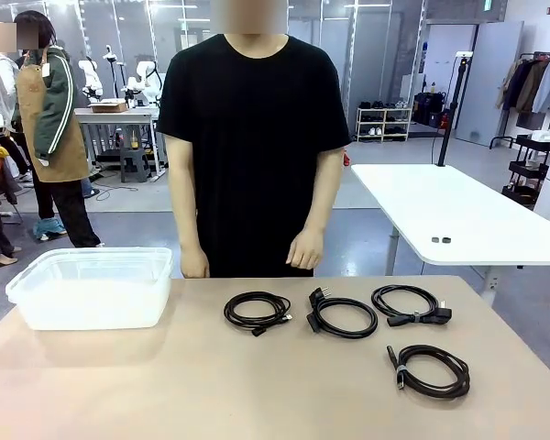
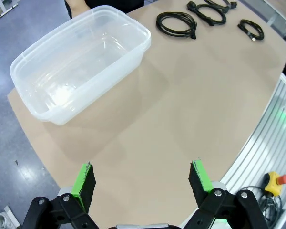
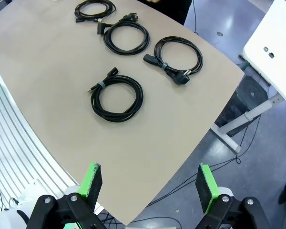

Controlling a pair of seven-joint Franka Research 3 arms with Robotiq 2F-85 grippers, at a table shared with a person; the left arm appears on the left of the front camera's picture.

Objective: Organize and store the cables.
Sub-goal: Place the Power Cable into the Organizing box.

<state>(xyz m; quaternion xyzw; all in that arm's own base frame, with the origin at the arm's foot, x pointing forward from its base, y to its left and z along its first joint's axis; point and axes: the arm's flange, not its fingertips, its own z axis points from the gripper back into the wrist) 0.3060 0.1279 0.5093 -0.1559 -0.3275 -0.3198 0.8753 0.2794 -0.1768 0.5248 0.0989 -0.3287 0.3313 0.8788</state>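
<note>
Several coiled black cables lie on the tan table: one (image 1: 257, 312) at the middle, one with a chunky plug (image 1: 342, 317) to its right, one (image 1: 409, 303) farther right, and one (image 1: 430, 369) nearer the front right. The right wrist view looks down on the same coils, the closest being the front-right coil (image 3: 117, 98). My right gripper (image 3: 148, 187) hangs open high above the table's right corner, holding nothing. My left gripper (image 2: 142, 183) is open too, above the table's left part near the clear bin, with the coils (image 2: 176, 24) far off.
A clear plastic bin (image 1: 93, 286) stands empty at the far left of the table (image 1: 165, 385). A person in black stands at the far edge, hands (image 1: 304, 249) hanging by the table. A white table (image 1: 458, 215) stands at the right behind.
</note>
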